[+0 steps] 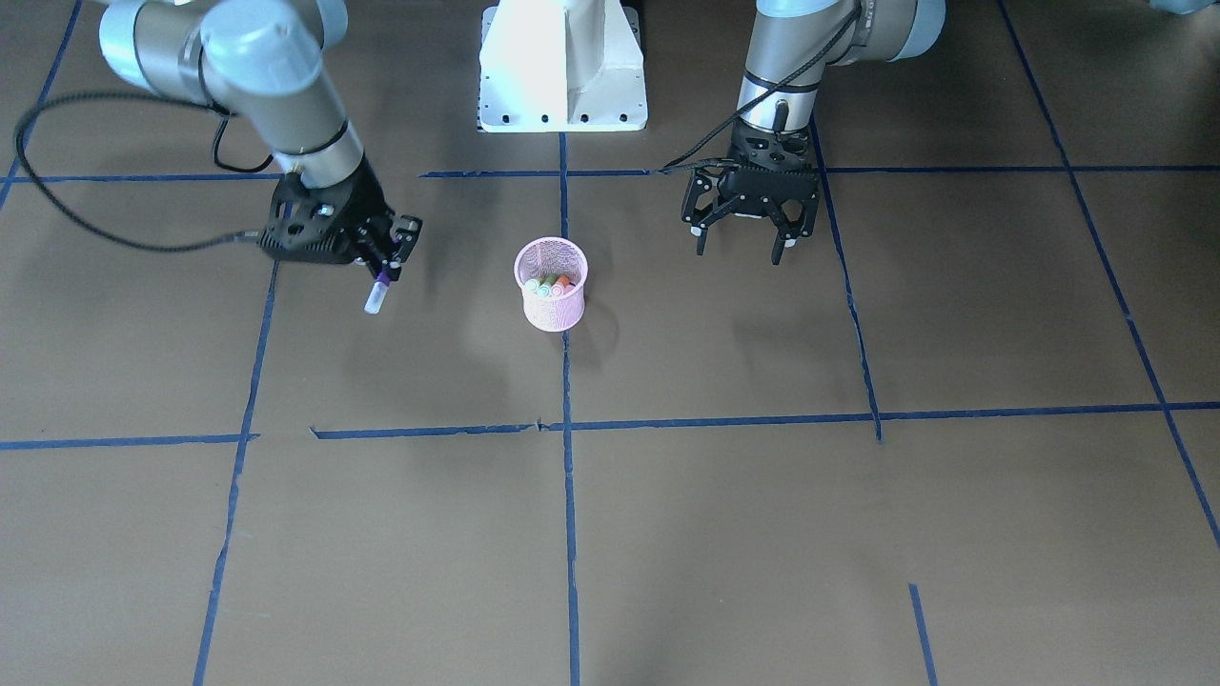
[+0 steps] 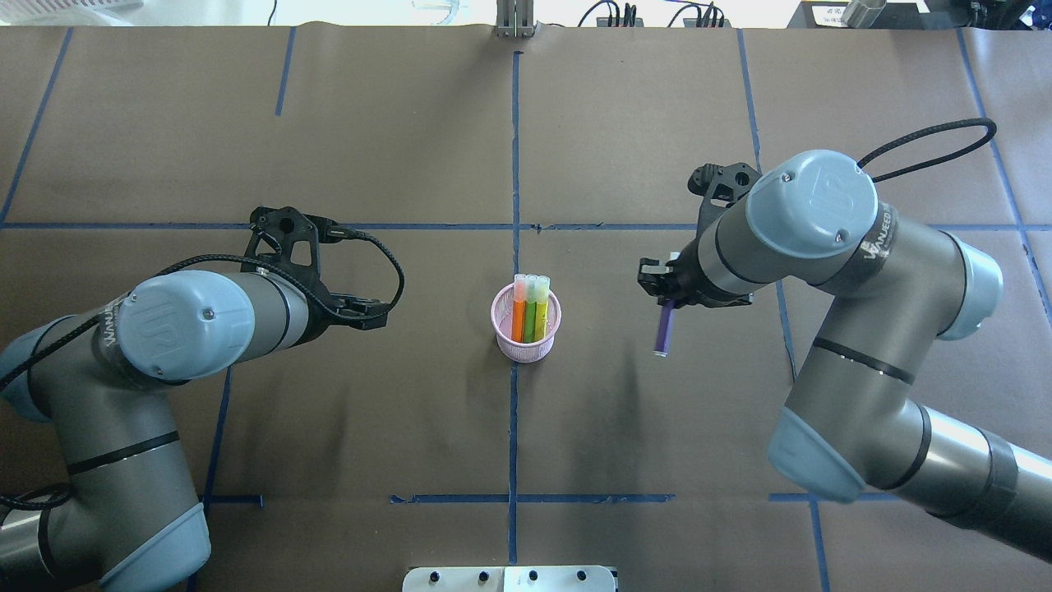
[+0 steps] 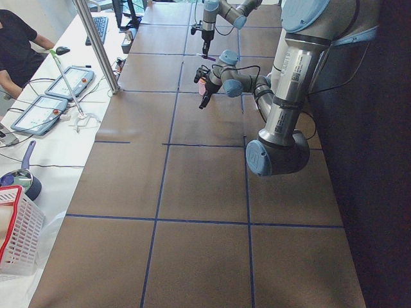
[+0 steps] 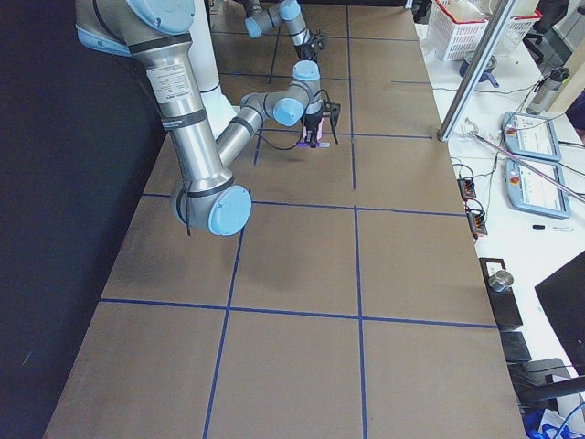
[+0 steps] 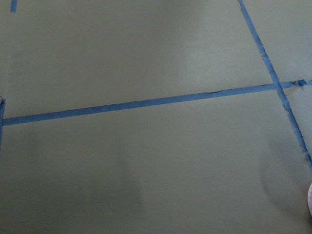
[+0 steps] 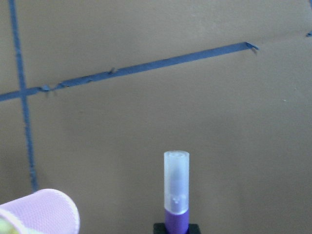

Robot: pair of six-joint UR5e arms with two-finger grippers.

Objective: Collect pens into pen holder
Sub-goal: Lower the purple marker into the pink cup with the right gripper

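In the overhead view, the grey and pale-blue left arm (image 2: 189,321) enters from the lower left, with a black cable (image 2: 386,271) looping over its wrist. The left jaws are spread wide and hold nothing, over the bare brown paper-covered worktop (image 2: 329,123) left of centre. Blue tape lines (image 2: 516,164) cross the worktop in a grid.

At frame centre, on the vertical tape line, stands the small round pink wire-mesh pen holder (image 2: 526,352), upright and apart from both arms. Inside it an orange pen (image 2: 519,316) and a bright green pen (image 2: 532,316) stand side by side, pale caps up. Open worktop lies all round the cup, and nothing stands between it and either arm.

Right of centre, the right jaws are pinching the purple pen (image 2: 664,329), a slim marker-like stick with a pale translucent cap end, by its purple barrel. Its long axis runs toward the lower edge of the frame, cap end away from the jaws, well apart from the holder. The right arm (image 2: 822,214) comes in from the lower right.
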